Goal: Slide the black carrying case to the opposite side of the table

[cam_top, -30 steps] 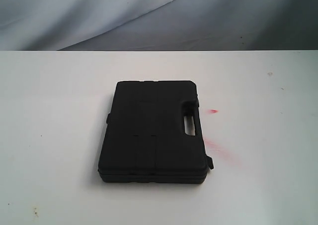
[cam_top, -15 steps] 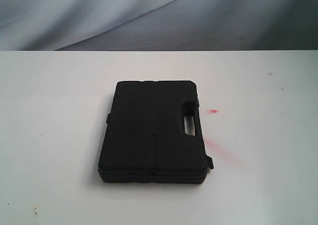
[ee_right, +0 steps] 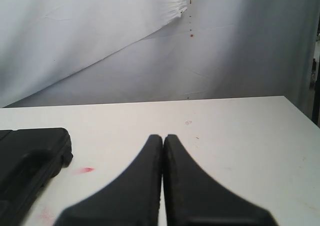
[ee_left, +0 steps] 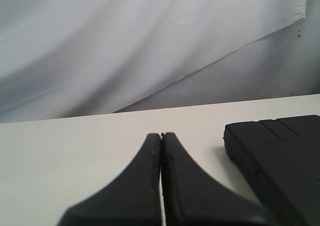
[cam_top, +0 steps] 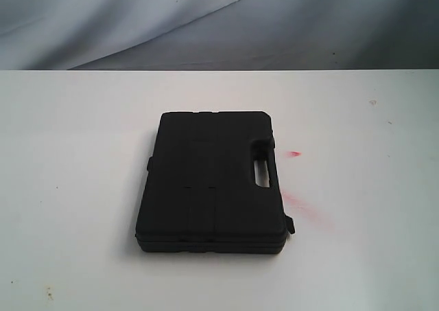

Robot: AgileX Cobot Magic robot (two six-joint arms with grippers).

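At the centre of the exterior frame we find the case (cam_top: 209, 184) flat on the table (cam_top: 68, 153), untouched. The left gripper (ee_left: 161, 136) and right gripper (ee_right: 163, 137) are closed and empty, near the case but apart from it. Our judgement of the risk: an off-centre push would spin the case rather than slide it.

Open white table (cam_top: 75, 153) surface rings the black carrying case (cam_top: 209, 184) on every side, widest to left and right. Only flat red smears (cam_top: 296, 201) lie beside its handle edge.
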